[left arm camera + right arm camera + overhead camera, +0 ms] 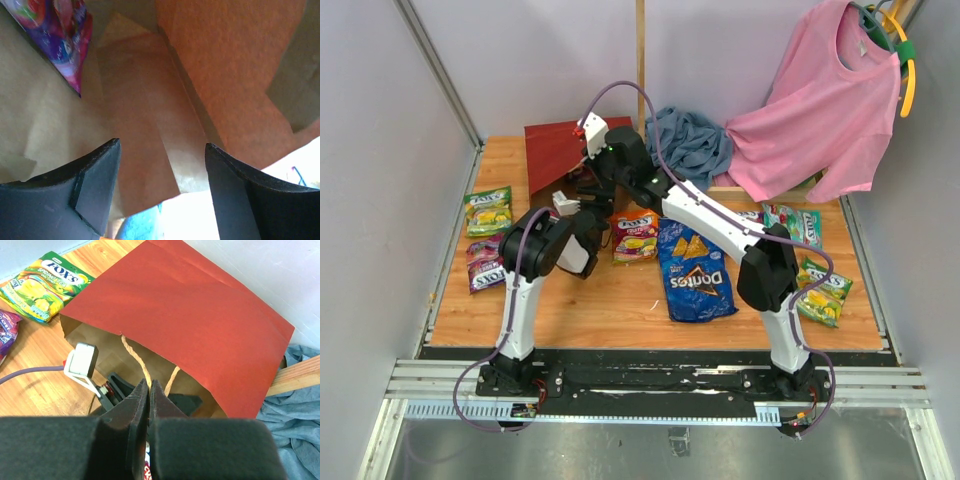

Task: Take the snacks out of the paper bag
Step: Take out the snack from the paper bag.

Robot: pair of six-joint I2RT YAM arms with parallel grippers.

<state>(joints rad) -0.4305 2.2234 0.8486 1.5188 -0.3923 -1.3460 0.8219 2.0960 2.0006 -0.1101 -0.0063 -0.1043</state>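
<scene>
You are working in a robotics lab cell, not in a home. Plain pale wall panels [380, 150] are closing in the wooden table [610, 320] on its left, far and right sides. Along the table's near edge, aluminium rails [660, 385] are carrying the bases of two robot arms [705, 215], with purple cables [620, 86] looping over them. At the table's far right corner a pink shirt [820, 110] is hanging, and the snacks [697, 270] are lying loose on the table.

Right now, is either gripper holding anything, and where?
The right gripper pinches the paper bag by its cord handle; the left gripper, open inside it, holds nothing.
</scene>
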